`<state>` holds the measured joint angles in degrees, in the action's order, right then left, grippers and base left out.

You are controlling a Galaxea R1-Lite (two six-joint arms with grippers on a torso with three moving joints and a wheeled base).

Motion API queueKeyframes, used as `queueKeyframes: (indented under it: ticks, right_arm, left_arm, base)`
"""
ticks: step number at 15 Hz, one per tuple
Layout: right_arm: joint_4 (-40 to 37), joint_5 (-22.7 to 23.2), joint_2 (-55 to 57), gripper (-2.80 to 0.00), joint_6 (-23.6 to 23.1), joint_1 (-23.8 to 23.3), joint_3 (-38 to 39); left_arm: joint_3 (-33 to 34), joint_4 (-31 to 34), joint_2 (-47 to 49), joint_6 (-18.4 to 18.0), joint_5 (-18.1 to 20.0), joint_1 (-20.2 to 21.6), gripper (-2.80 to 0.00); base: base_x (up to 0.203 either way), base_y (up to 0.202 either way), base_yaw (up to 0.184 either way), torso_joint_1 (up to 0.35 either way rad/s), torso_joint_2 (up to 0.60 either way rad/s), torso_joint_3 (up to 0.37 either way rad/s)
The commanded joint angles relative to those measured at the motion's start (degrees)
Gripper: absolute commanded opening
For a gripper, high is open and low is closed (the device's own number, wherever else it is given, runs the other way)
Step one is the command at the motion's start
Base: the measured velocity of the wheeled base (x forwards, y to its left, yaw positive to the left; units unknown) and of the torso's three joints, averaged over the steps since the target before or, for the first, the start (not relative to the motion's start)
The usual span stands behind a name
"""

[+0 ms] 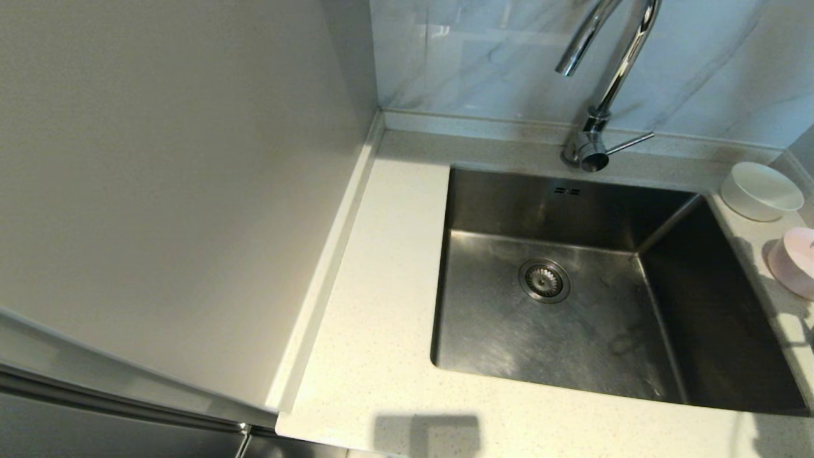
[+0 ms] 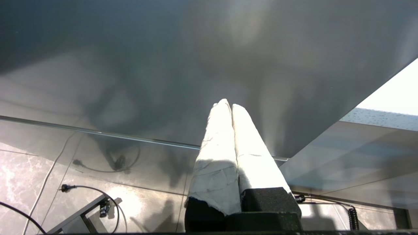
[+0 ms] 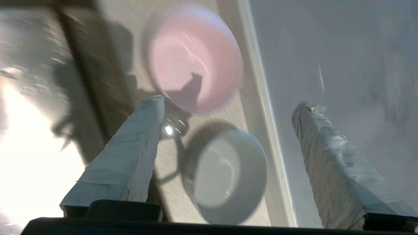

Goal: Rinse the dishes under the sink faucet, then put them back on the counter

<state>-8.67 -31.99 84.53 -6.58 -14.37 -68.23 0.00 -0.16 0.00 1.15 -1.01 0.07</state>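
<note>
Square brushed-steel sink (image 1: pixel 572 305) filling the centre and right of the head view, with a round ribbed drain strainer (image 1: pixel 544 280) on its floor and two small overflow slots high on its back wall. Tall shiny chrome faucet (image 1: pixel 601 95) at upper centre, curved spout overhead, thin straight lever sticking out to the right. Off-white, finely speckled stone bench (image 1: pixel 375 305) around the basin, with a raised rim along the back under glossy marble-look tile. Smooth round white bowl (image 1: pixel 761 191) on the bench at upper right of the head view; pale pink bowl (image 1: pixel 795 262) just below it, cut by the right edge. In the right wrist view, right gripper (image 3: pixel 228 107) above both bowls, tape-wrapped fingers (image 3: pixel 130 153) spread wide and holding nothing, pink bowl (image 3: pixel 195 58) and white bowl (image 3: pixel 225 176) standing near each other on the bench between them. In the left wrist view, left gripper (image 2: pixel 231 104) parked low over pale floor tiles and cables, its white-wrapped fingers (image 2: pixel 218 156) pressed together, empty.
</note>
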Motion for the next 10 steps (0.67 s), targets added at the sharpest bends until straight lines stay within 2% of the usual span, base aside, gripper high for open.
queueKeyframes:
  ticks: [1, 2, 4, 6, 8, 10]
  right_arm:
    - [2.9, 1.2, -3.2, 0.00, -2.4, 4.2, -0.2]
    - [4.0, 2.1, -4.3, -2.80, -3.7, 6.6, 0.0]
    - [4.6, 4.2, -7.4, -2.80, -5.3, 10.0, 0.1]
    - [4.6, 9.5, -11.4, -2.80, -6.1, 11.1, 1.3]
    - [4.7, 13.6, -15.3, -2.80, -6.2, 11.3, 5.1]
    - [4.7, 16.8, -21.0, -2.80, -5.7, 11.4, 12.2]
  left_arm:
    - [0.0, 0.0, -0.2, 0.1, 0.0, 0.0, -2.80]
    - [0.0, 0.0, -0.2, 0.1, 0.0, 0.0, -2.80]
    - [0.0, 0.0, -0.2, 0.0, 0.0, 0.0, -2.80]
    - [0.0, 0.0, -0.2, 0.0, 0.0, 0.0, -2.80]
    - [0.0, 0.0, -0.2, 0.1, 0.0, 0.0, -2.80]
    - [0.0, 0.0, -0.2, 0.0, 0.0, 0.0, -2.80]
  base:
    - [0.000, 0.000, 0.000, 0.000, 0.00, 0.000]
    - [0.000, 0.000, 0.000, 0.000, 0.00, 0.000]
    - [0.000, 0.000, 0.000, 0.000, 0.00, 0.000]
    - [0.000, 0.000, 0.000, 0.000, 0.00, 0.000]
    - [0.000, 0.000, 0.000, 0.000, 0.00, 0.000]
    - [0.000, 0.000, 0.000, 0.000, 0.00, 0.000]
